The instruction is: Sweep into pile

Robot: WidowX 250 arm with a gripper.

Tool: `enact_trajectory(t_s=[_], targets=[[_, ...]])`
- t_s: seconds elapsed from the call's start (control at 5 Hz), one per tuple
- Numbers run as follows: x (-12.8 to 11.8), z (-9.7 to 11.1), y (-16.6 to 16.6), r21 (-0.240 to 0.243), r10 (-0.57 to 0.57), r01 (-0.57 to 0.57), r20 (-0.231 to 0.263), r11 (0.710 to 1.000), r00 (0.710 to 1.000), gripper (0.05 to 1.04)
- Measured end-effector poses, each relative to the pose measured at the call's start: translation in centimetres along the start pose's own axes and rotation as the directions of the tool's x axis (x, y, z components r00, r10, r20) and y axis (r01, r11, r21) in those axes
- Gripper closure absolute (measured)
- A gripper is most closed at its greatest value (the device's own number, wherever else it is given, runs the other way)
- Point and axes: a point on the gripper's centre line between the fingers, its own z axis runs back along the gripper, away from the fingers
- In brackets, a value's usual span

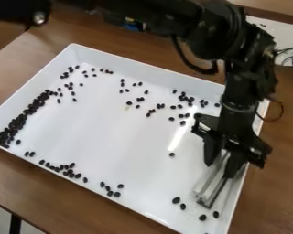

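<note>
My gripper (220,168) hangs over the right part of the white tray (129,141), pointing down and shut on a greyish, narrow sweeping tool (205,200). The tool slants down to the left, its lower end at the tray floor near the front right. Small black beans lie scattered over the tray. The densest band of beans (17,122) runs along the left wall. Loose groups lie along the back and front, and several beans (176,200) sit close to the tool's lower end.
The tray's raised walls surround the beans on a brown wooden table (63,201). My arm crosses above the back right corner of the tray. Dark cables (290,54) lie beyond the table at the upper right.
</note>
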Motion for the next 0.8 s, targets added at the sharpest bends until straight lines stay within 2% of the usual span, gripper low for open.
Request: enact_trajectory(t_s=[0.2, 0.4, 0.6, 0.8], targets=[[1.8, -0.1, 1.7, -0.015, 0.011, -0.011, -0.014, 1.000, 1.000, 0.737], [2.3, 0.2, 4.0, -0.012, 0.035, -0.035, 0.003, 0.999, 0.999, 0.737], [2.1, 0.4, 7.3, -0.026, 0.069, -0.067, 0.056, 0.997, 0.996, 0.737], [0.5, 0.7, 12.7, -0.006, 0.186, -0.186, 0.084, 0.982, 0.979, 0.737]])
